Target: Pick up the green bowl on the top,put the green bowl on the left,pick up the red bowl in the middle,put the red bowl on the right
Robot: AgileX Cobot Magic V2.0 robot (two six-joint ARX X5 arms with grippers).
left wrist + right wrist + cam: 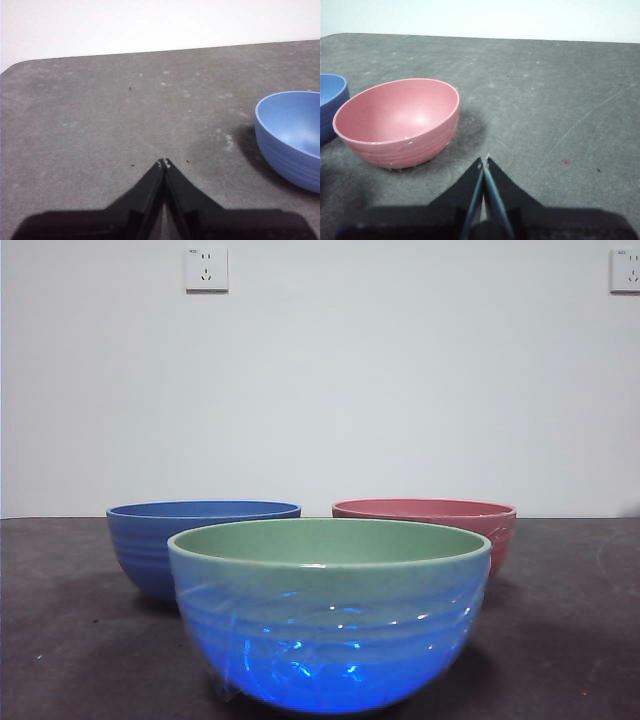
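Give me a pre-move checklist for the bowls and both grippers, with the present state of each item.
1. Bowls unstacked: green bowl, red bowl and blue bowl each stand alone: ok.
2. Red bowl upright and empty: ok.
3. Left gripper shut, holding nothing: ok.
4. Right gripper shut, holding nothing, beside the red bowl: ok.
5. Green bowl's inside empty: cannot tell.

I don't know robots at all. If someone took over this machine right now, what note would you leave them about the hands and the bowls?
Left hand: shut, empty, over bare table near the blue bowl.
Right hand: shut, empty, beside the red bowl.
Bowls: all three stand apart on the table, none stacked. The green bowl is nearest the front camera; blue and red stand behind it.
Done: unstacking appears finished.
Left: probably nothing; just check the placements.
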